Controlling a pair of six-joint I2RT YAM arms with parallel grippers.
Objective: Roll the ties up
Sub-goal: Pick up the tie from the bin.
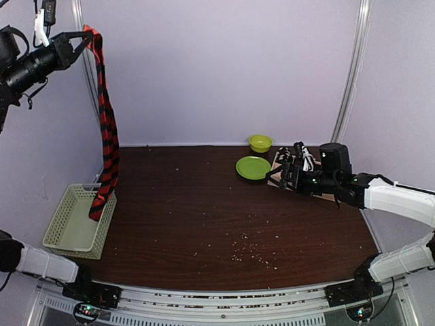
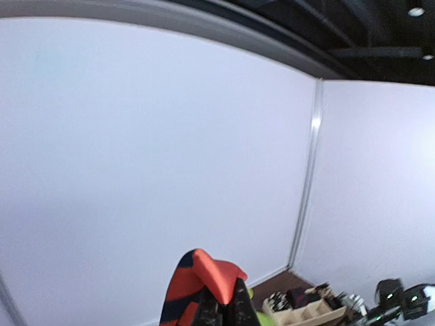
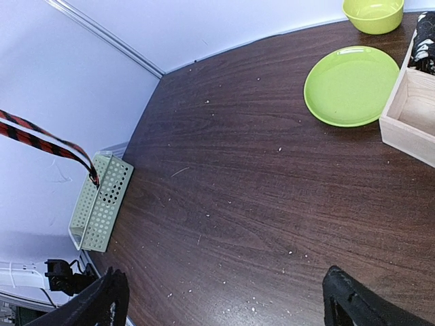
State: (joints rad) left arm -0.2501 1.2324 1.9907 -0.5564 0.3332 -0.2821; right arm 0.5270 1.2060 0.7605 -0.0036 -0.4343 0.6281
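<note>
Height explains the pose: upper left in the top view, the left gripper (image 1: 83, 41) clamps the striped tie (image 1: 107, 129) partway along, letting both halves hang down, ends over the basket (image 1: 64, 234). Mid right, the right gripper (image 1: 287, 170) hovers wide open over the bench (image 1: 204, 217).

One striped tie (image 1: 107, 129). One basket (image 1: 73, 224). One plate (image 1: 253, 168) and one bowl (image 1: 260, 143), both green. One wooden box (image 3: 408, 119). At least one piece of patterned cloth (image 3: 425, 37) lies in it; how many there are in all cannot be told. Two claws: the left claw (image 1: 83, 41) and the right claw (image 1: 285, 170). One tabletop (image 1: 204, 217), strewn with pale crumbs (image 1: 253, 252), too many to count.
</note>
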